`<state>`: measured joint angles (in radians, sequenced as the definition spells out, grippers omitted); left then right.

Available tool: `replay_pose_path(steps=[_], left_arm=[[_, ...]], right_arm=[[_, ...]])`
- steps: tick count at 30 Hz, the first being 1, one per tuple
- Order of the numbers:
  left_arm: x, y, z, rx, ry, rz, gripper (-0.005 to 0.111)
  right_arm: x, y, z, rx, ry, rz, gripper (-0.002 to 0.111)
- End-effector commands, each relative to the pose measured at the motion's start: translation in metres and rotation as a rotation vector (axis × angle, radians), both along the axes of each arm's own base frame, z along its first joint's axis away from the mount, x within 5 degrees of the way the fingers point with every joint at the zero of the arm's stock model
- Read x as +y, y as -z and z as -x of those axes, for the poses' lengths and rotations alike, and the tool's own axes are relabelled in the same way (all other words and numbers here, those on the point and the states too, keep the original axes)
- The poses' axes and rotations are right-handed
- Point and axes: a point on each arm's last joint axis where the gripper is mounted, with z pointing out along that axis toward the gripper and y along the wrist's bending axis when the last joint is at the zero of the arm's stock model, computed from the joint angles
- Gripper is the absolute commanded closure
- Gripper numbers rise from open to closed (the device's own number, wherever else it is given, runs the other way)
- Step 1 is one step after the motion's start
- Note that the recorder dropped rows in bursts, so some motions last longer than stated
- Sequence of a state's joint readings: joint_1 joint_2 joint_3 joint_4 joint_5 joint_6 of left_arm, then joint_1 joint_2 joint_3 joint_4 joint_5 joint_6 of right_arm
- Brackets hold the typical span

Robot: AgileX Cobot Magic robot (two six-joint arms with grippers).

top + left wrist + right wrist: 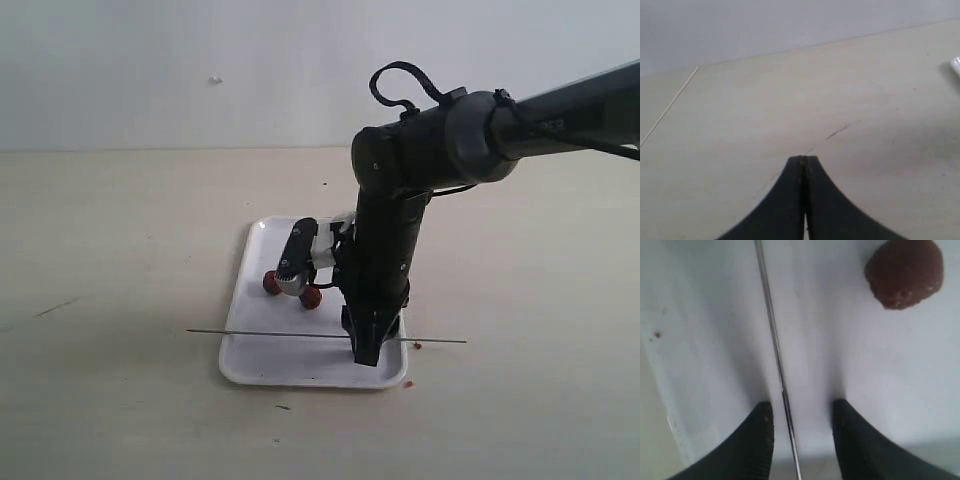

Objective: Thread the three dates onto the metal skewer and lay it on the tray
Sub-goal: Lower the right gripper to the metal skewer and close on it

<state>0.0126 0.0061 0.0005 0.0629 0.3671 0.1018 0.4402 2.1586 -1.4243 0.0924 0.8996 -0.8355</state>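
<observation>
- This looks like a robotics lab or test bench. A black, jointed robot arm (pixel 400 170) with a looped black cable (pixel 377 85) at its top reaches over the work surface.
- The surface is a wide, pale beige, matte tabletop (pixel 120 250). It carries thin dark scratches (pixel 840 131), the wear of a working bench.
- Behind it stands a plain, pale grey-white wall (pixel 200 60), like a neutral backdrop.
- A single white, shallow rectangular plastic tray (pixel 260 362) sits mid-table under the arm, set out like a test prop.
</observation>
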Motion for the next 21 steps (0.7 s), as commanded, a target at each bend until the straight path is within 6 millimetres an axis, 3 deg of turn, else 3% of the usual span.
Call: replay_pose_path(steps=[1,7,13,21], left_arm=[[0.0,-0.001,0.0,-0.015,-0.004,0.001,0.107],[0.0,-0.001,0.0,-0.015,-0.004,0.001,0.107],[0.0,-0.001,0.0,-0.015,-0.004,0.001,0.107],[0.0,-0.001,0.0,-0.015,-0.004,0.001,0.107]], right_arm=[[0.001,0.008,0.0,0.015,-0.001,0.005,0.076],[0.001,0.008,0.001,0.019,0.0,0.006,0.107],[0.001,0.003,0.001,0.008,0.005,-0.003,0.108],[-0.002,-0.054,0.009,-0.049,0.054,-0.045,0.108]])
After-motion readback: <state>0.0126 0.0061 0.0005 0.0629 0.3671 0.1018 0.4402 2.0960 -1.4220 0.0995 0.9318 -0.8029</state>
